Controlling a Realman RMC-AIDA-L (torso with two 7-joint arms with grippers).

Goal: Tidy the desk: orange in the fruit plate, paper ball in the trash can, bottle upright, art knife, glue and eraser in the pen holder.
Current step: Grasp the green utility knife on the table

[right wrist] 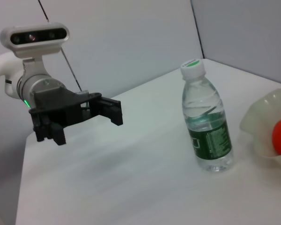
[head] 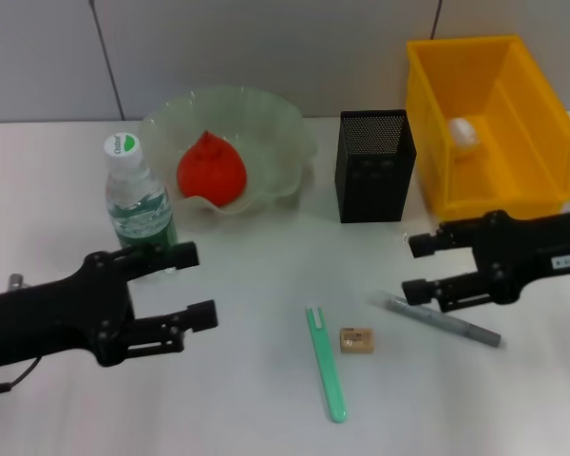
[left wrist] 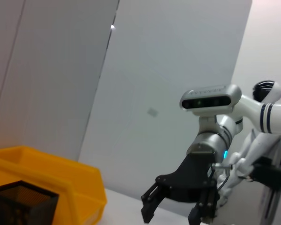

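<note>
While hidden elsewhere, the eraser (head: pixel 356 340) shows from the head.

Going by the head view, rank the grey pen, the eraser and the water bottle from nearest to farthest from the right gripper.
Right gripper, open, over the desk's right part.
1. Grey pen: just below its fingers.
2. Eraser: nearer the centre.
3. Water bottle: upright, far left.

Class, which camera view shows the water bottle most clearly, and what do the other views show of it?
The right wrist view: the bottle stands upright, whole from cap to base. The head view shows it partly behind the left gripper. The left wrist view misses it.
</note>
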